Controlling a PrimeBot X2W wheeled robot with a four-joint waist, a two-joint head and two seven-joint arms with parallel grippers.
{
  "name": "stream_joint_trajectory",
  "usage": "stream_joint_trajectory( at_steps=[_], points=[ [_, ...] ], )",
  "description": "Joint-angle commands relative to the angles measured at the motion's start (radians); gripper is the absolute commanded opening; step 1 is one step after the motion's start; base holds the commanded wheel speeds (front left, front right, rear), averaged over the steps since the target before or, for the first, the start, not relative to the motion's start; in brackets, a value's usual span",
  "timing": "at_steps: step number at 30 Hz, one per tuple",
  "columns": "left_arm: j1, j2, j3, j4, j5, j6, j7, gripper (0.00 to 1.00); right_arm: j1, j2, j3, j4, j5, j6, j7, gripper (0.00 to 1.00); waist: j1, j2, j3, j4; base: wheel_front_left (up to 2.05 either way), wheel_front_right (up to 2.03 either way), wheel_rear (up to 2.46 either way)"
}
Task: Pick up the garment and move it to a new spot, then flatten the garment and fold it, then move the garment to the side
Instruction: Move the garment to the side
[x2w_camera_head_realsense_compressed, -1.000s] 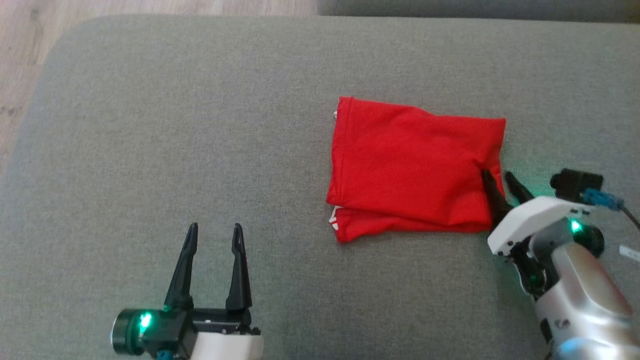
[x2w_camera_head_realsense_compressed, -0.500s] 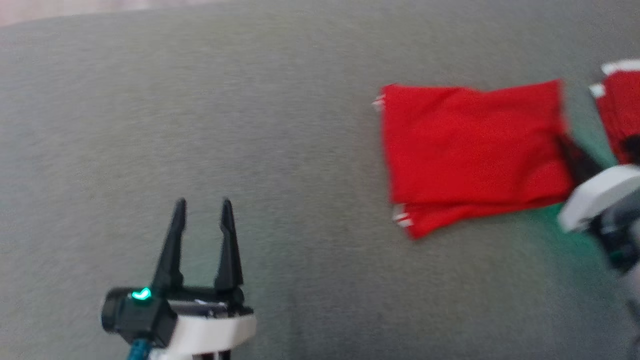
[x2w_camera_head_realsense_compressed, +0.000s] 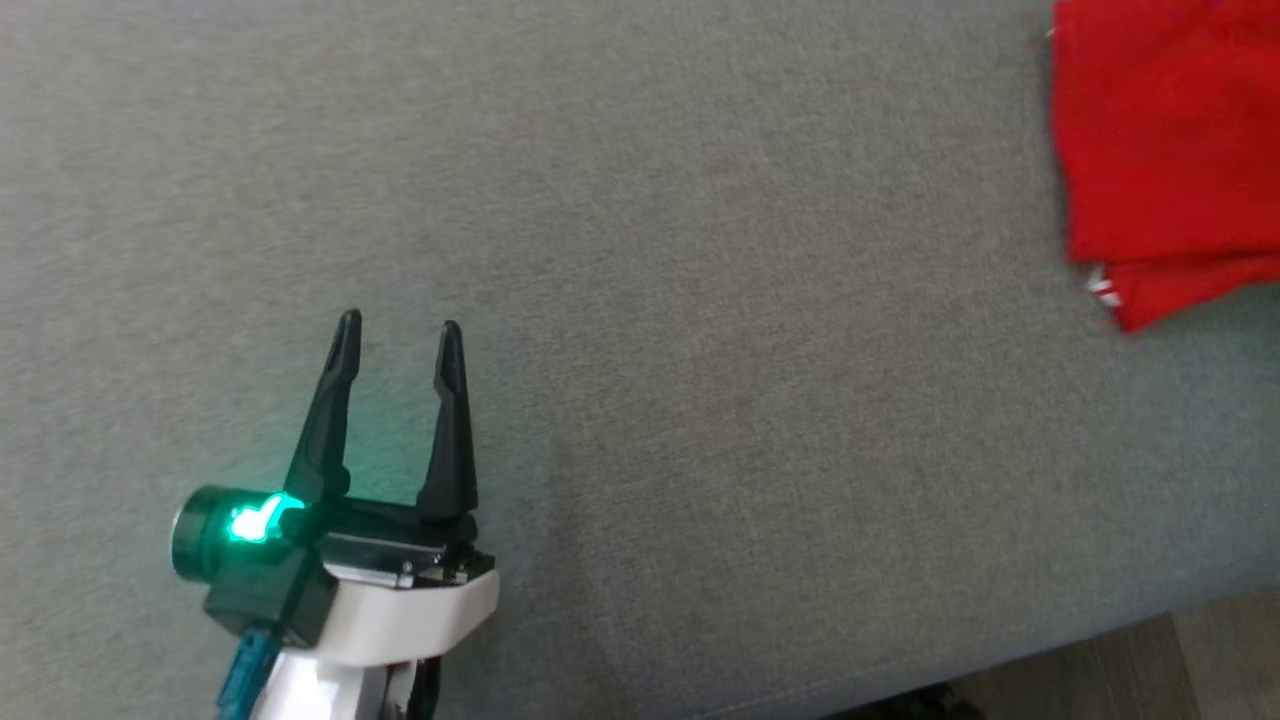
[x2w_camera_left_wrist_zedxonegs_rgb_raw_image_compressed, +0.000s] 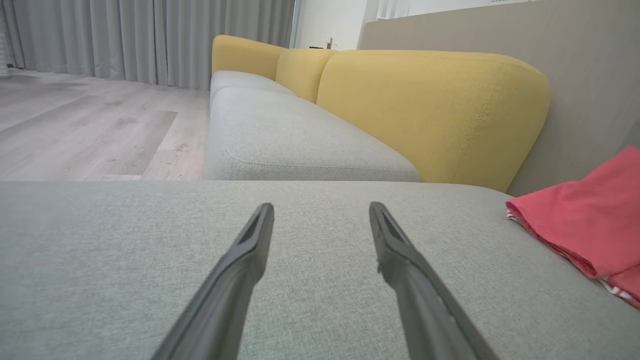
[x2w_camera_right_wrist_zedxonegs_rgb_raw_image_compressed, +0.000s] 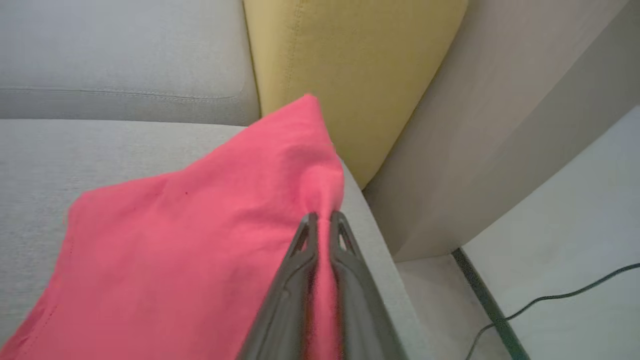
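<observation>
Left hand: spread wide, nothing between the fingers. I see it at the lower left of the head view, over bare grey seat cushion. The tips do not touch the red garment.
Left hand light: green light lit on the dark housing behind the fingers.
Right hand: pressed together, pinching a fold of the red garment. In its wrist view I see the cloth run down between the two fingers.
Garment shape: folded to a rough rectangle of at least two layers. The cloth pulls up into a ridge toward the pinch, and one corner rises in front of the yellow backrest.
Garment position: on the grey seat cushion toward its right end, at the upper right edge of the head view and cut by the frame. It is well apart from the left hand.
Garment detail: white trim shows at the lower-left corner, on the under layer.
Left wrist view: the garment lies at the right edge, its far part lifted. Ahead of the fingers I see the cushion's rim, then a second grey seat beside the yellow backrest.
Surroundings: wood floor and grey curtains beyond the sofa. A dark cable lies on the pale floor past the cushion's end.
</observation>
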Motion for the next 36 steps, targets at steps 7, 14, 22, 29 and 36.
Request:
stream_joint_trajectory(
  at_steps=[7, 14, 22, 29, 36],
  points=[
    [-0.033, -0.001, 0.033, -0.022, 0.001, -0.014, -0.005, 1.0, 0.014, 0.078, -0.072, -0.131, -0.169, -0.001, -0.164, 1.0, -0.0002, 0.0, -0.014, 0.009, 0.0, 0.0, 0.0],
    [-0.003, -0.001, 0.022, -0.001, -0.015, 0.006, -0.005, 1.0, 0.157, 0.273, 0.056, -0.194, -0.227, -0.001, -0.237, 1.0, -0.0002, 0.0, -0.106, 0.085, 0.0, 0.0, 0.0],
    [0.04, -0.001, 0.0, 0.033, -0.05, 0.043, -0.005, 1.0, 0.295, 0.435, 0.206, -0.154, -0.198, -0.001, -0.338, 1.0, -0.0002, 0.0, -0.217, 0.18, 0.0, 0.0, 0.0],
    [0.102, -0.001, 0.008, 0.052, -0.062, 0.068, -0.005, 1.0, 0.434, 0.555, 0.195, -0.265, -0.297, -0.001, -0.349, 1.0, -0.0002, 0.0, -0.316, 0.236, 0.0, 0.0, 0.0],
    [0.181, -0.001, 0.033, 0.053, -0.058, 0.072, -0.005, 1.0, 0.63, 0.643, 0.092, -0.435, -0.394, -0.001, -0.35, 1.0, -0.0002, 0.0, -0.411, 0.255, 0.0, 0.0, 0.0]
  ],
)
